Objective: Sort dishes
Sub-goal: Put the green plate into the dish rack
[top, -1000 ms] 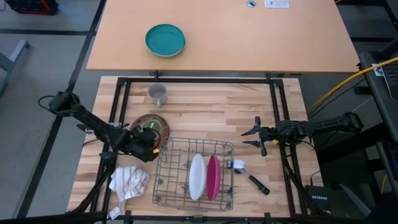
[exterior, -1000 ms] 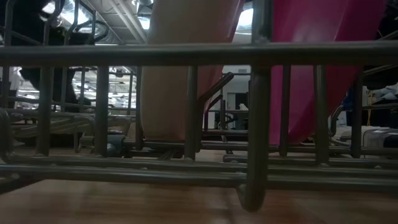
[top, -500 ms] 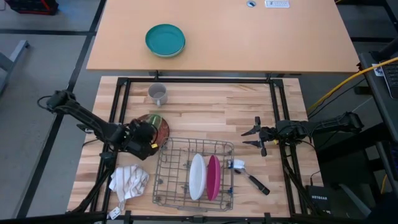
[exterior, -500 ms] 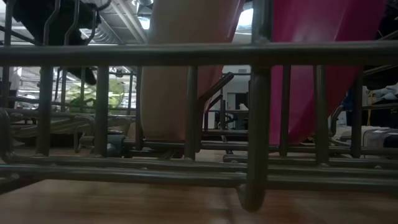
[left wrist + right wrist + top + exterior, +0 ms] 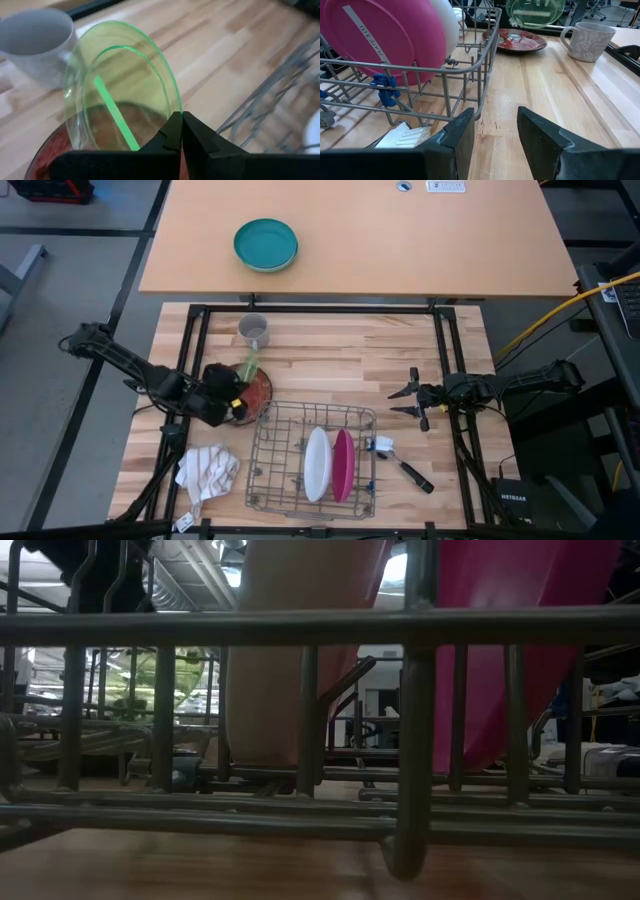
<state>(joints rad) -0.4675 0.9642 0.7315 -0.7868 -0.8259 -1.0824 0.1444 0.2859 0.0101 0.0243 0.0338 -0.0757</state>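
Note:
My left gripper (image 5: 240,392) is shut on the pale green plate (image 5: 120,85) and holds it above the dark red plate (image 5: 258,388), which lies flat on the table. The green plate also shows in the right wrist view (image 5: 535,11), over the red plate (image 5: 515,40). The white plate (image 5: 317,464) and the magenta-pink plate (image 5: 343,464) stand on edge in the wire rack (image 5: 265,430). My right gripper (image 5: 410,398) is open and empty, to the right of the rack. My left gripper pinches the green plate's rim (image 5: 175,107) between its two shut fingers, on the plate's edge toward the rack. The fingers come from the table's left, slanting toward the far side. The plate is lifted clear of the red plate and stands steeply tilted, almost on edge.
A grey mug (image 5: 254,331) stands just beyond the held plate. A white cloth (image 5: 207,470) lies left of the rack, and a brush (image 5: 400,465) lies to its right. A teal bowl (image 5: 266,244) sits on the far table. Bare wood lies between the rack and the mug.
My left gripper has risen and gone a little toward the table's far edge with the green plate. The plate lay flat on the red plate and has tipped up until it stands almost on edge, clear of the red plate, which has stayed in place.

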